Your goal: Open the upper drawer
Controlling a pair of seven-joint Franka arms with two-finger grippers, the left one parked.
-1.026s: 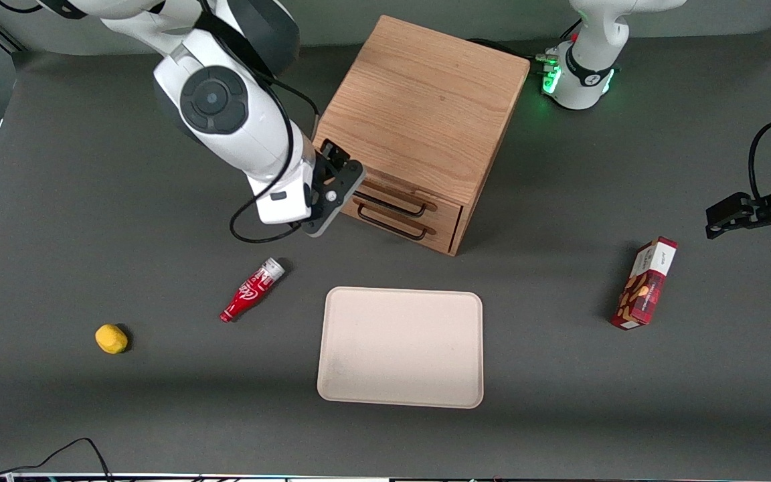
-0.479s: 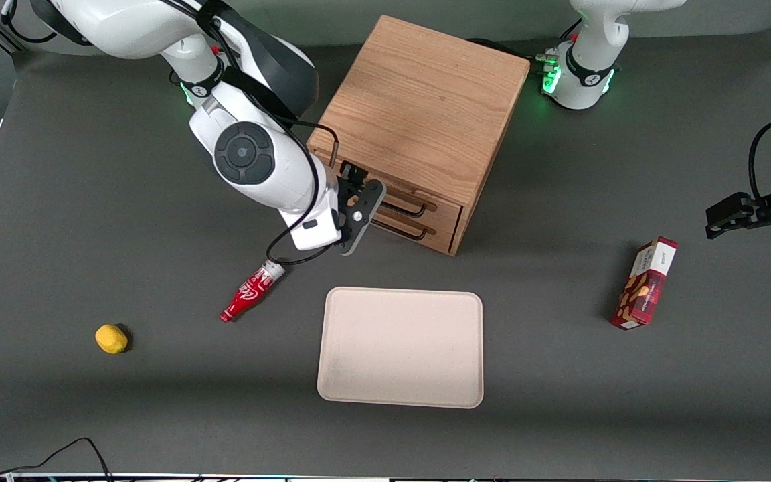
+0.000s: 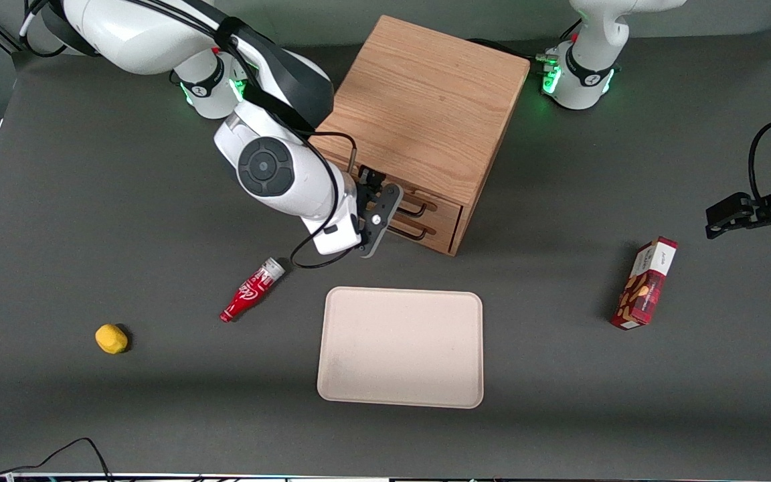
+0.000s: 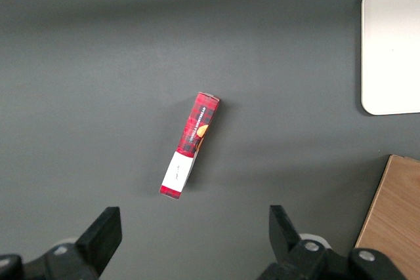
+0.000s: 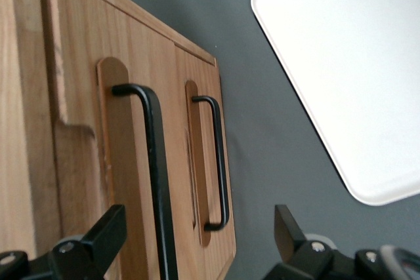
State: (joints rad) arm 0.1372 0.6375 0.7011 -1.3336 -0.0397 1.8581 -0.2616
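The oak cabinet (image 3: 425,100) stands at the back middle of the table with both drawers pushed in flush. The upper drawer (image 3: 444,206) carries a thin black wire handle (image 3: 419,205), with the lower drawer's handle (image 3: 417,234) just beneath it. My right gripper (image 3: 385,217) hovers open in front of the drawer fronts, covering the ends of both handles nearest the working arm. In the right wrist view the upper handle (image 5: 156,175) and the lower handle (image 5: 221,162) both lie between the spread fingers (image 5: 108,234), untouched. The gripper (image 5: 197,237) holds nothing.
A beige tray (image 3: 400,347) lies nearer the camera than the cabinet, its corner close to the gripper (image 5: 348,63). A red bottle (image 3: 251,289) and a yellow lump (image 3: 111,339) lie toward the working arm's end. A red box (image 3: 644,282) stands toward the parked arm's end.
The right arm has swung along the cabinet's front from its corner toward the parked arm's end, bringing the open gripper in front of the two drawer handles. The drawers have not moved.
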